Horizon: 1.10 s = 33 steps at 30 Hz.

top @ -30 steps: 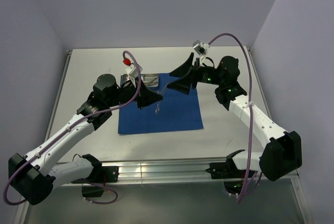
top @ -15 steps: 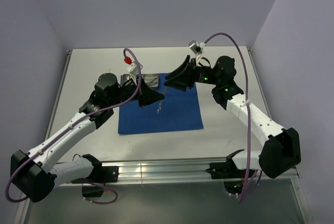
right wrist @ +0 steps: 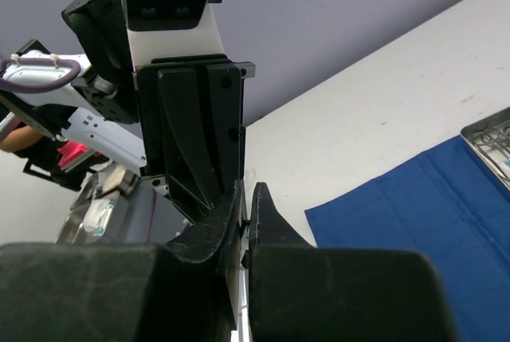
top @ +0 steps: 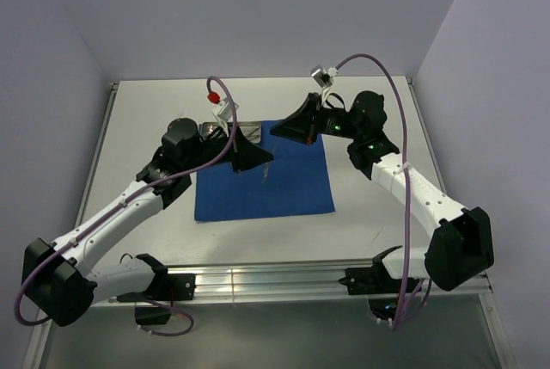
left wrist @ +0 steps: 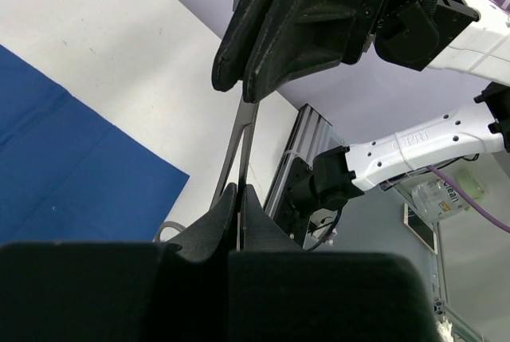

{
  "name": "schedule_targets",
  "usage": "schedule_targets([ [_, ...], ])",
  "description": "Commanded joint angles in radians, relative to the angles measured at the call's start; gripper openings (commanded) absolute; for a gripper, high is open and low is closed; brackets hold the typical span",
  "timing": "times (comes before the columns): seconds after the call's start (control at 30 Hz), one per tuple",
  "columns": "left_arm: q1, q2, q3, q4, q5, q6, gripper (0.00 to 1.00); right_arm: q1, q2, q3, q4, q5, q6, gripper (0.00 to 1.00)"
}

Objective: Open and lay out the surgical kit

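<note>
One pair of scissors (left wrist: 248,119) hangs in the air above the spread blue cloth (top: 284,188). The left gripper (left wrist: 239,192) is clamped tight on one end and the right gripper (right wrist: 248,189) on the other, which looks like a hand-over before the scissors are laid out. There are two grippers, one pair of scissors, one cloth and one steel tray (top: 249,131) at the cloth's far-left corner. The tray's contents are too small to count.
</note>
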<state>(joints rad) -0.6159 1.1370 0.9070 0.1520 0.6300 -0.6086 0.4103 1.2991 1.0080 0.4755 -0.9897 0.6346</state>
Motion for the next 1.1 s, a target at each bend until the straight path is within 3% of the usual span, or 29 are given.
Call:
schedule_targets([
  [0.0,-0.004,0.001,0.067,0.041,-0.033,-0.01,0.0,0.007,0.002,0.043,0.0,0.026,-0.022,0.0],
  [0.1,-0.004,0.007,0.082,-0.002,-0.055,0.021,0.05,0.007,0.008,0.046,-0.002,0.016,-0.024,0.0],
  [0.13,-0.004,0.007,0.087,-0.014,-0.065,0.042,0.19,0.007,0.009,0.047,0.0,0.013,-0.021,0.0],
  [0.2,-0.004,0.001,0.086,-0.02,-0.067,0.049,0.33,0.007,0.011,0.046,0.002,0.005,-0.019,0.0],
  [0.23,-0.004,0.0,0.086,-0.026,-0.073,0.061,0.5,0.007,0.012,0.046,0.003,-0.001,-0.019,0.0],
  [0.33,-0.004,-0.013,0.079,-0.041,-0.082,0.079,0.61,0.005,0.009,0.037,0.014,-0.01,-0.018,0.0],
  [0.53,-0.002,-0.06,0.063,-0.061,-0.076,0.166,0.59,-0.002,0.006,0.014,0.058,-0.039,0.028,0.0],
  [0.67,0.053,-0.106,0.04,-0.121,0.017,0.288,0.53,-0.008,0.008,-0.016,0.277,-0.115,0.167,0.0],
  [0.77,0.161,-0.1,0.046,-0.114,0.305,0.314,0.48,-0.007,0.014,-0.034,0.455,-0.162,0.312,0.0],
  [0.8,0.18,-0.074,0.047,-0.085,0.468,0.29,0.47,-0.007,0.022,-0.035,0.5,-0.177,0.35,0.0],
  [0.93,0.197,0.01,0.098,-0.117,0.606,0.231,0.41,0.001,0.025,-0.039,0.632,-0.196,0.477,0.0],
  [1.07,0.19,0.029,0.125,-0.066,0.625,0.155,0.48,0.013,0.003,-0.048,0.601,-0.217,0.433,0.0],
])
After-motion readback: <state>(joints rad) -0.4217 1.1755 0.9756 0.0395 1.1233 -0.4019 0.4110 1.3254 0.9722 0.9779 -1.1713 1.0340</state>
